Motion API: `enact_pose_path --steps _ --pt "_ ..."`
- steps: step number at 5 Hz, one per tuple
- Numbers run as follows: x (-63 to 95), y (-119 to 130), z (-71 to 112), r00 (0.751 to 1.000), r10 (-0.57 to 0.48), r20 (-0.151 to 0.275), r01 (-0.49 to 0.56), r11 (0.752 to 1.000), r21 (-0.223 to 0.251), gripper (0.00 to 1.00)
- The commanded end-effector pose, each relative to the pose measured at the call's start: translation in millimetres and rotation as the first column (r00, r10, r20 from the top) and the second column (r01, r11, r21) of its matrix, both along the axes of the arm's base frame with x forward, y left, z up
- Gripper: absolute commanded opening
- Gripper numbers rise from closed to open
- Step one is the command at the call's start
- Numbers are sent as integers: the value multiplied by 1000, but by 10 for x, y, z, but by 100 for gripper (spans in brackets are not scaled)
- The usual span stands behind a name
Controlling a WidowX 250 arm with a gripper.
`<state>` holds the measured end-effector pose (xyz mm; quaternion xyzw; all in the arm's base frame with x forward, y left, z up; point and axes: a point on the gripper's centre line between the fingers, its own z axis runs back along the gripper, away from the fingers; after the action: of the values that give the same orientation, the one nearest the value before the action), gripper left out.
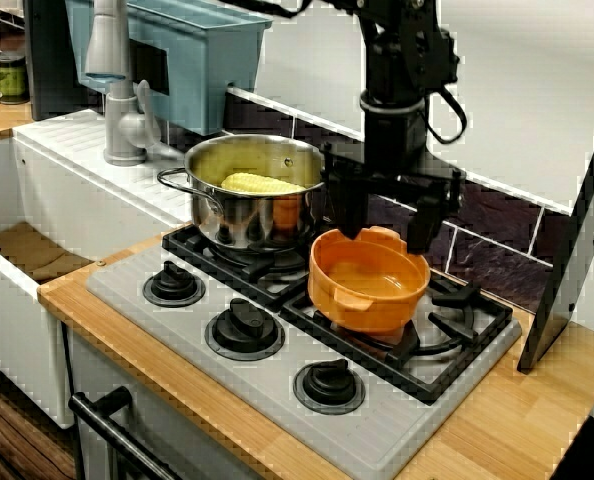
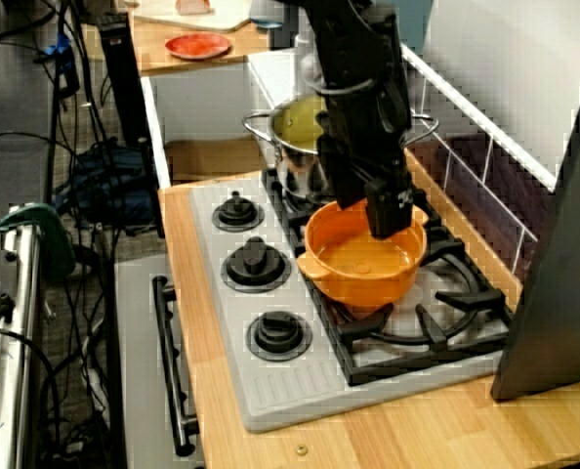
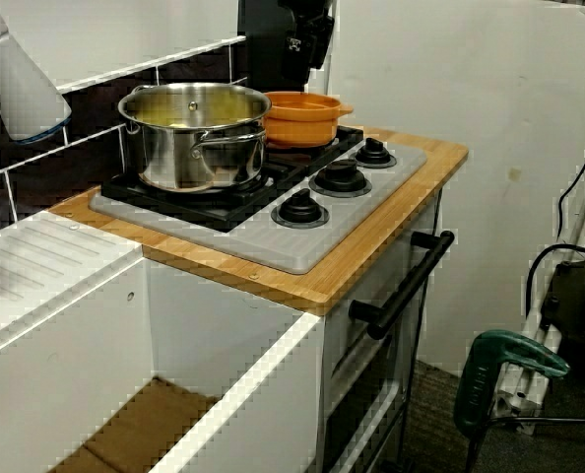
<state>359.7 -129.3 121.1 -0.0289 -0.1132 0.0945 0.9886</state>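
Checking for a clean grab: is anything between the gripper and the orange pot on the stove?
Nothing visible. The open gripper hangs directly over the orange pot; the steel pot stands beside it, not between.

The bowl (image 1: 369,280) sits on the stove (image 1: 277,392) beside the pot (image 1: 239,215) holding corn (image 1: 262,184).

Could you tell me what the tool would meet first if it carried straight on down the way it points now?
Most likely the orange pot: the open tool points straight down over its rear rim. Whether its fingers would strike the rim or slip inside, I cannot tell.
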Motion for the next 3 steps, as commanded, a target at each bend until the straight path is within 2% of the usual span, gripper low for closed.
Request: enact_pose_path --steps 1,3 --pt "-42 266 418 994 -41 103 39 999 24 100" --pt "-91 646 640 994 -51 99 49 999 17 100"
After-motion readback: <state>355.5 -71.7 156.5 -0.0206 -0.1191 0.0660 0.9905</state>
